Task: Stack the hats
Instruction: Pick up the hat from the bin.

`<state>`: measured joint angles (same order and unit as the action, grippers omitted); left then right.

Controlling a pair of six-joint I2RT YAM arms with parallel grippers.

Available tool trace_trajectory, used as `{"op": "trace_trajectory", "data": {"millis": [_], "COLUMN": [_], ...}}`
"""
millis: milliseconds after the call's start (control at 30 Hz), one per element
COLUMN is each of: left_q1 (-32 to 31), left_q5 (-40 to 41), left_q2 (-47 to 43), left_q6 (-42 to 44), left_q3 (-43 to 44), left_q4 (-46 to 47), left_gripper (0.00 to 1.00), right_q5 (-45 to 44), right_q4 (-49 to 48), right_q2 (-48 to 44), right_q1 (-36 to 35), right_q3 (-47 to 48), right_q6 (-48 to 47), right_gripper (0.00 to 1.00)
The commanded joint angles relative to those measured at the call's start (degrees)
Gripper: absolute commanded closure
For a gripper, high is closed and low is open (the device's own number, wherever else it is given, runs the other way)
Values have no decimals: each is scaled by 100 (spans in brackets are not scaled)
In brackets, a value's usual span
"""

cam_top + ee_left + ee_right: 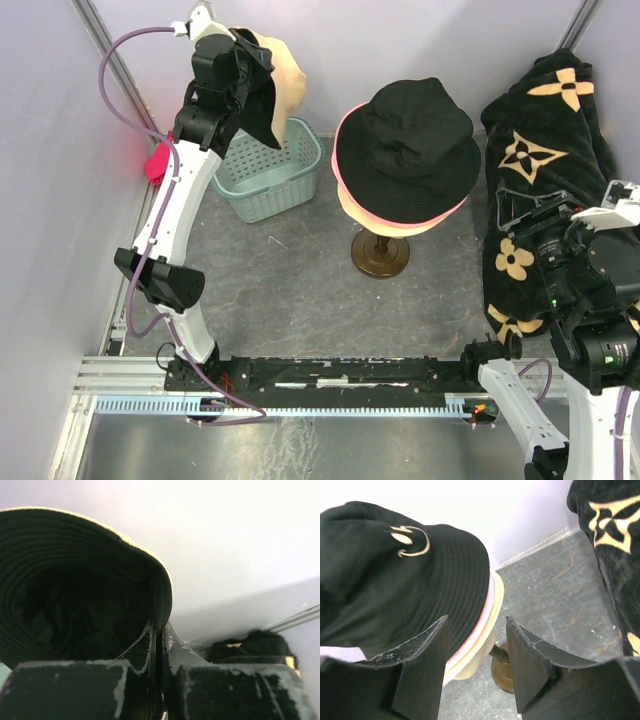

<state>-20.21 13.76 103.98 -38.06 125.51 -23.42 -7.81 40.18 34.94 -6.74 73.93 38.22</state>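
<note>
Top external view, and the hat stand (380,253) is planted mid-table (300,290), so everything gets called off that. The black hat (410,130) sits uppermost on the stand, crown up and brim spread wide. Just under its brim there's a ring of the pink hat (400,222), and below that the pale edge of the cream hat (496,600). That makes three on the stand, nested one over another.

Look up and left of the stand: the left arm is raised high, and the left gripper (250,62) has the tan hat (288,75) in the air. It hangs over the far side of the teal basket (270,195), which stands on the table just left of the stand. The left wrist camera shows the grip. Both fingers (142,647) are pressed together on the hat's brim, pinching its edge. The dark underside curls away with a pale trim along the rim.

Right of the stand, the big black cloth with beige flower marks (545,150) is heaped against the wall.

The right wrist camera looks in at the stand from that side. The right gripper (477,619) has its jaws standing well apart with nothing between them. The black hat's brim lies beyond them, apart from the fingers, and a gold smiley (412,540) is stitched on its crown. The stand's round wooden foot shows low between the jaws.

Far left of the stand, behind the raised arm, a small magenta cloth (157,162) sits at the wall.
</note>
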Motion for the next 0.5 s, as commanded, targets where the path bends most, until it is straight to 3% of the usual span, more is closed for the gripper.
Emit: {"op": "trace_trajectory", "data": {"millis": [0, 233, 467], "left_q1": [58, 78, 61], "left_q5": [394, 157, 12], "left_q2": [-294, -102, 331], "left_q6": [-811, -2082, -2773], "left_q3": [468, 641, 1097], "left_q4": [516, 880, 1639], "left_gripper": [97, 97, 97], "right_q5": [67, 325, 945], "right_q4": [-492, -884, -1152], "right_q2": [141, 730, 1945], "right_q1": [-21, -28, -34], "right_q3": [527, 1387, 2445], "right_q6": [-229, -416, -398], "right_gripper": [43, 42, 41]}}
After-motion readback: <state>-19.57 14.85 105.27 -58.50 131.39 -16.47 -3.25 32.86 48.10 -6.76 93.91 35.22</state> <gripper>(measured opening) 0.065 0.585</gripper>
